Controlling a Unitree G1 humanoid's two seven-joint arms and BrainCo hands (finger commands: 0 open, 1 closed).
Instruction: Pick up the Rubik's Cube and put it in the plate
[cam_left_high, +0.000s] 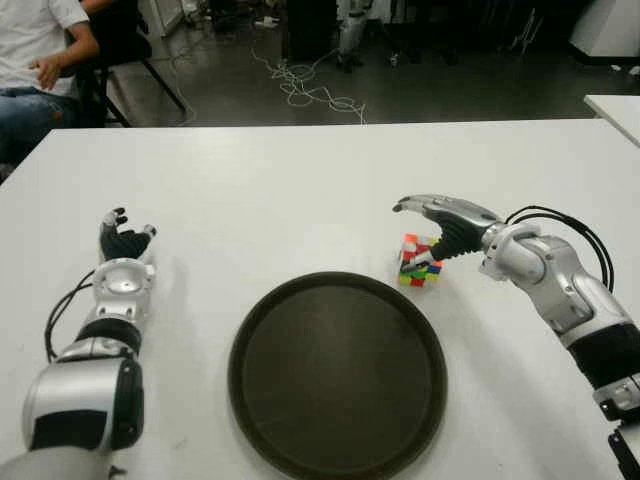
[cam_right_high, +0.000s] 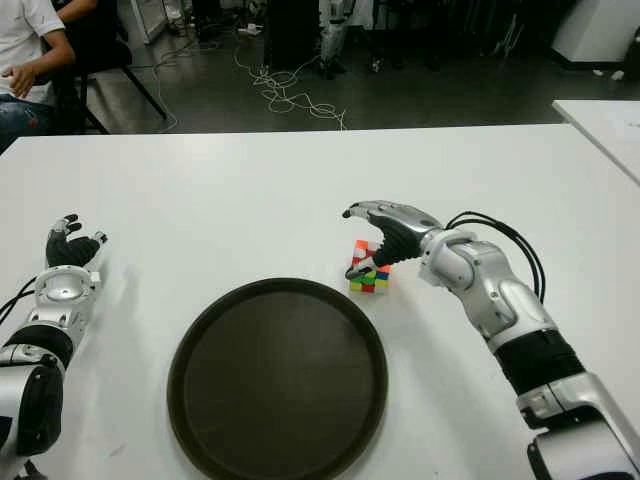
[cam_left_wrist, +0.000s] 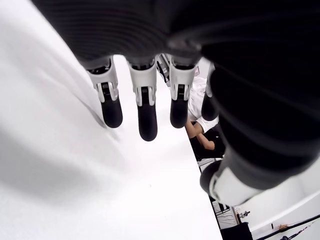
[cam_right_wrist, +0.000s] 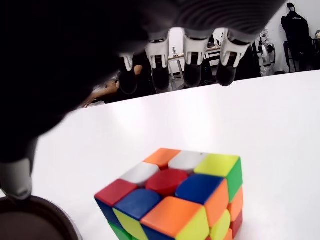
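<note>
The right hand (cam_left_high: 440, 232) is hovering over the Rubik's Cube (cam_left_high: 419, 262), fingers (cam_right_wrist: 192, 70) spread above its top face and nothing clamped, while the cube is sitting on the white table (cam_left_high: 300, 190) just beside the far right rim of the dark plate (cam_left_high: 337, 375). If the fingers are closing off-centre, they are likely nudging the cube away (or tipping it). The left hand (cam_left_high: 124, 245) is showing well left of the plate, fingers relaxed.
</note>
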